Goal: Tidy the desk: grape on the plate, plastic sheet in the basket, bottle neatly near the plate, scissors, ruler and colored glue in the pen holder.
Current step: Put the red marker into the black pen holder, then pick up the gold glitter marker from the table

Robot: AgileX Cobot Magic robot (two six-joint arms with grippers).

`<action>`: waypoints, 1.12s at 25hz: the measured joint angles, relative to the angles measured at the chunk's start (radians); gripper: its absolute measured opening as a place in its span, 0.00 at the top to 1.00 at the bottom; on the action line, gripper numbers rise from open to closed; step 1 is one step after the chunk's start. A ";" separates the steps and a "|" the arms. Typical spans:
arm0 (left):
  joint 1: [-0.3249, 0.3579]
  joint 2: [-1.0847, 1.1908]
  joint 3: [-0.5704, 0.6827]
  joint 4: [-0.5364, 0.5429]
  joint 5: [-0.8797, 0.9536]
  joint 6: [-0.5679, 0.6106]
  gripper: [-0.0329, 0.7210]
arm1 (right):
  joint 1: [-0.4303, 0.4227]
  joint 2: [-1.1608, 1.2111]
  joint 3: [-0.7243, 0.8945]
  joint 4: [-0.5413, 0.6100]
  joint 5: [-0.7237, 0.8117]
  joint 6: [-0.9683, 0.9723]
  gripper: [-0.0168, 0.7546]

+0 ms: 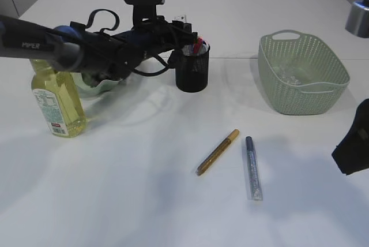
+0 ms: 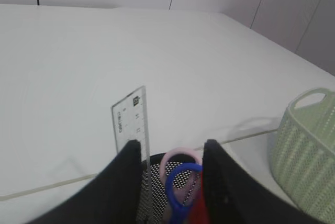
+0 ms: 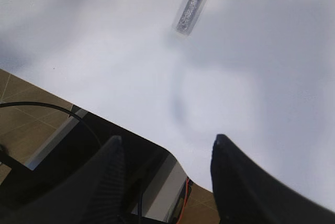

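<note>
My left gripper [image 1: 193, 36] [image 2: 172, 145] is open just above the black mesh pen holder [image 1: 192, 69] [image 2: 157, 192]. A clear ruler [image 2: 131, 119] stands in the holder by the left finger. Scissors with pink and blue handles [image 2: 180, 174] and something red are also in it. A gold glue pen [image 1: 218, 152] and a silver glitter glue pen [image 1: 253, 168] [image 3: 196, 1] lie on the table in front. The yellow bottle [image 1: 57, 103] stands at the left, by the green plate [image 1: 92, 88]. My right gripper [image 1: 353, 146] [image 3: 167, 139] is open and empty at the table's front edge. The grape is hidden.
The green basket [image 1: 302, 74] [image 2: 309, 150] stands at the back right, with something clear and crinkled inside. My left arm stretches across the back left, over the plate. A metal object [image 1: 358, 19] is at the far right edge.
</note>
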 joint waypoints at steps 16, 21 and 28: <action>-0.062 -0.376 -0.002 0.029 0.937 -0.002 0.63 | 0.000 0.000 0.000 0.005 -0.013 0.000 0.43; -0.080 -0.408 -0.002 -0.089 1.287 0.054 0.64 | 0.000 0.000 0.000 0.006 -0.016 0.000 0.43; -0.133 -0.408 -0.002 -0.238 1.530 0.204 0.64 | 0.000 0.000 0.000 0.006 -0.033 0.000 0.43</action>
